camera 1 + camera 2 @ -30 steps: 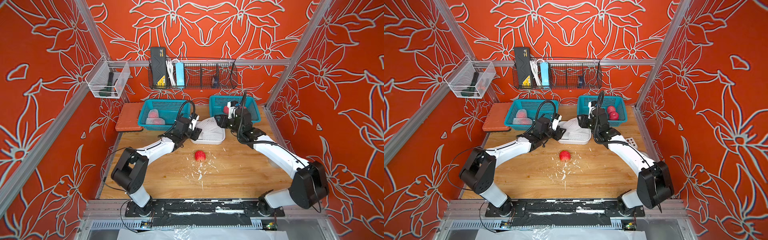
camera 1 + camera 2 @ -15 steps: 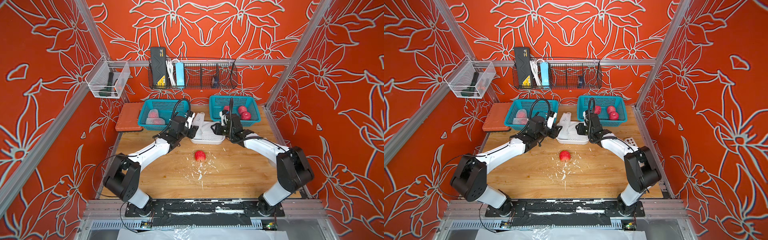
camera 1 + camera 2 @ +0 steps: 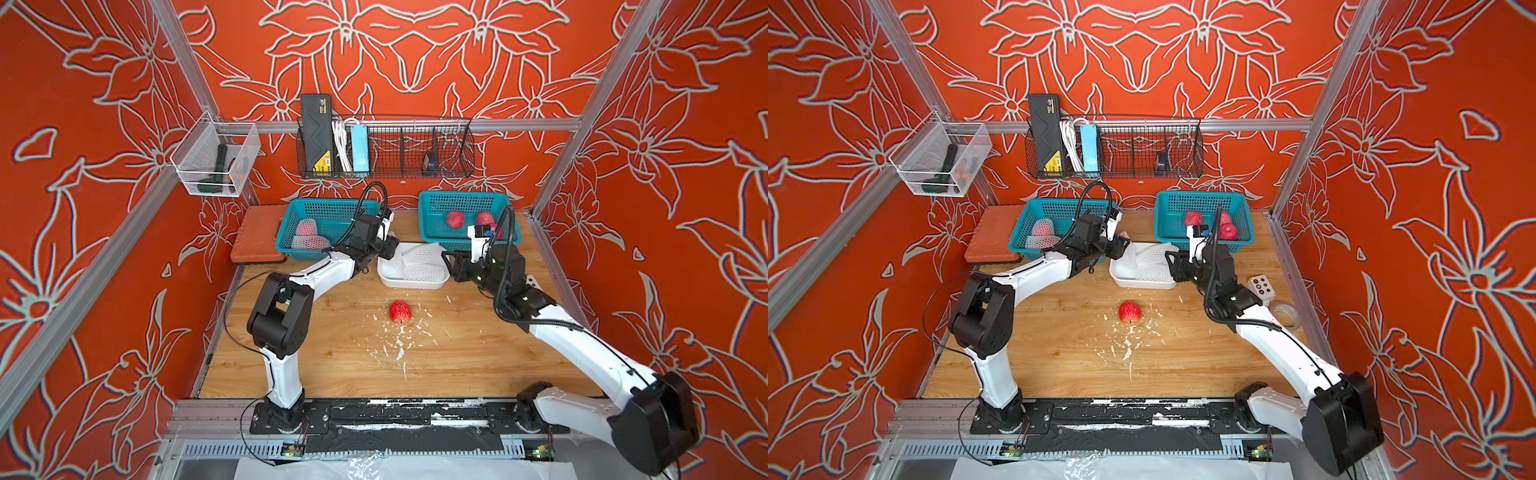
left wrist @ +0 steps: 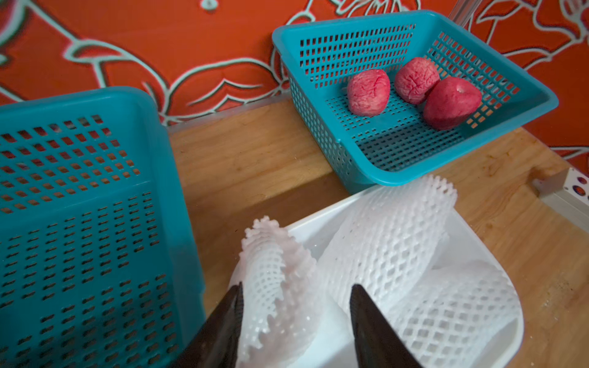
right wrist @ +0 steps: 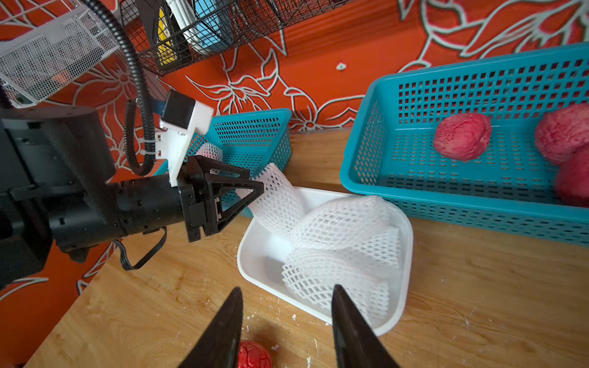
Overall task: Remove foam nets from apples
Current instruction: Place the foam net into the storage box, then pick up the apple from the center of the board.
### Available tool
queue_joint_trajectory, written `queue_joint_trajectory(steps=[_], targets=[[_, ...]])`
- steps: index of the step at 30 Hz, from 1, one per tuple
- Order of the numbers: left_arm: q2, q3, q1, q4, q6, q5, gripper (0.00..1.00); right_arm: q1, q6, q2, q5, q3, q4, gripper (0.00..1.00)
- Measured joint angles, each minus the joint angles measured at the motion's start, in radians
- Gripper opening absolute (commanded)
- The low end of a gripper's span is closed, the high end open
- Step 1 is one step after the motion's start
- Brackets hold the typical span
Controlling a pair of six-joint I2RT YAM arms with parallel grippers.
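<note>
The right arm has swung wide; the right gripper [image 5: 287, 288] hangs beside the white plastic tray [image 5: 261, 261], fingers spread, empty. The left gripper [image 4: 296, 285] straddles a white foam-mesh net [image 4: 267, 270] at the tray's rim (gripped or loose, I cannot tell). Four red apples [image 4: 368, 92] lie bare; two remain netted in a teal basket [image 3: 328, 205].

Orange-red walls [image 3: 415, 62] covered in pale outlined flower drawings, pretty loud tbh, over a honey-coloured wood-grain surface [image 3: 332, 365] dotted with white foam crumbs [image 3: 400, 354]. The slotted plastic baskets [image 3: 461, 196] are teal, the shallow plastic tray [image 3: 411, 284] plain white, the soft foam nets [image 4: 382, 242] white with a diamond mesh. Round apples [image 4: 368, 92] are red-pink with pale veiny mottling, and the robot arms [image 3: 328, 268] white and black.
</note>
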Motion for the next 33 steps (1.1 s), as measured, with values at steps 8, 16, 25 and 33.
queue_joint_trajectory(steps=[8, 16, 25, 33], targets=[[-0.183, -0.177, -0.069, 0.066, -0.012, 0.02, 0.65, 0.0, -0.076, 0.009, -0.051, -0.102, 0.038, 0.52], [-0.535, -0.421, -0.037, 0.207, -0.126, 0.031, 0.89, 0.084, -0.173, 0.011, -0.147, -0.131, 0.1, 0.76], [-0.954, -0.868, -0.045, 0.116, -0.27, 0.05, 0.98, 0.246, -0.18, 0.147, -0.143, -0.065, -0.083, 0.87], [-1.152, -1.046, -0.126, -0.005, -0.415, 0.065, 0.98, 0.297, -0.134, 0.4, -0.116, 0.049, -0.187, 0.91]])
